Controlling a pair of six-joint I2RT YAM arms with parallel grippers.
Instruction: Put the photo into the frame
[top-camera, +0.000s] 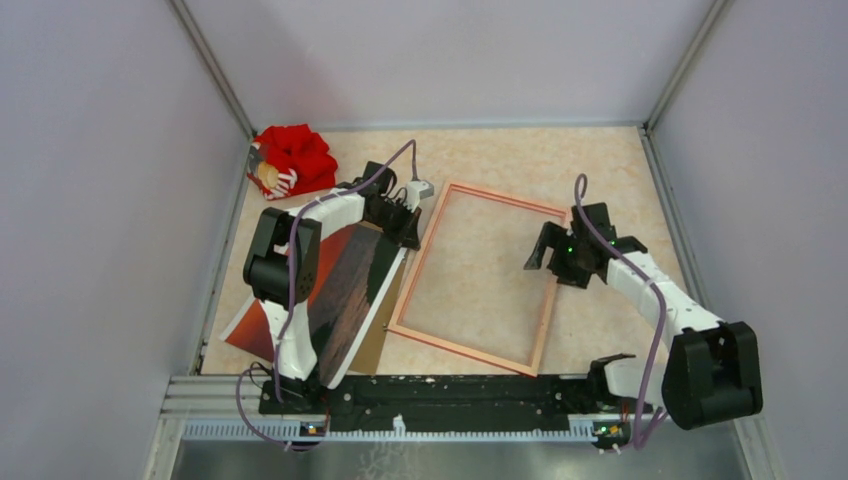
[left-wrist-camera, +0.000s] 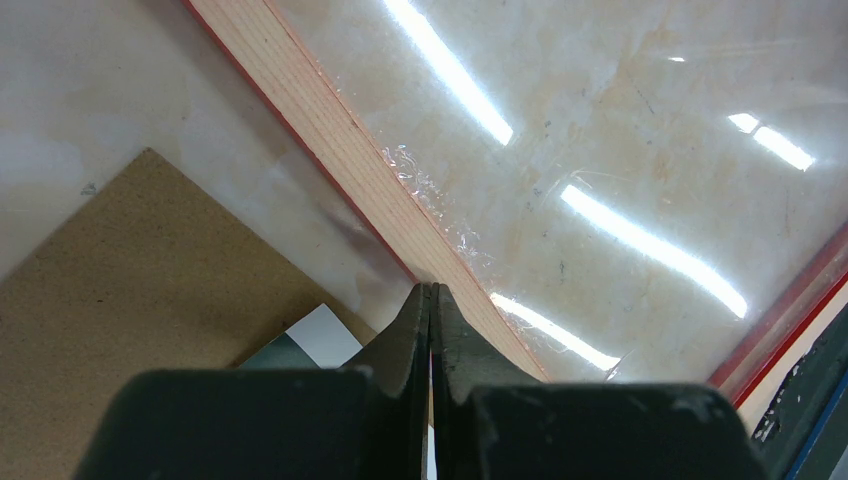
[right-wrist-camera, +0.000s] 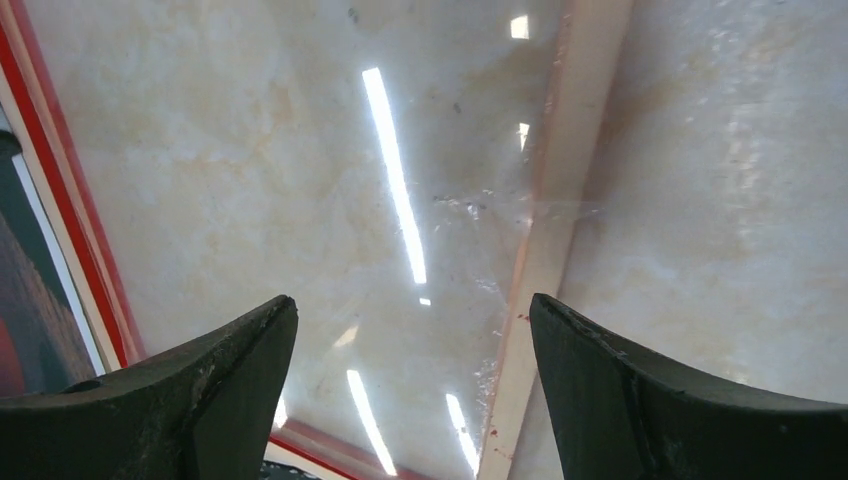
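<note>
Closest to the overhead camera are the two arm bases, bolted at 6 o'clock on the counter's (top-camera: 600, 160) near edge. From them the left arm reaches toward 12 o'clock over the photo (top-camera: 352, 280), and the right arm reaches in from 4 o'clock.

The frame (top-camera: 465, 350) lies flat at the middle of the counter with its pale wood back up, turned slightly clockwise. A thin red line shows along its edges in the wrist views. A clear pane (left-wrist-camera: 620, 180) fills it and throws back bright streaks of light.

The photo lies picture side up at 9 o'clock of the frame, outside it, with its long side running along the frame's left rail. The left arm hides part of it. It rests on a brown backing board (top-camera: 372, 345), whose edge shows between print and frame. Whether the print touches the rail I cannot tell.

The left tool (left-wrist-camera: 431, 290) has its fingers pressed together with nothing seen between them. Its tips are at the frame's left rail near the rail's middle, and a white corner of the photo lies just beside them.

The right tool (right-wrist-camera: 412, 380) has its fingers wide apart and empty. It hangs over the frame's 3 o'clock rail, which runs between the fingers.

A red fabric bundle (top-camera: 295, 158) sits in the counter's 11 o'clock corner, well apart from the frame.
</note>
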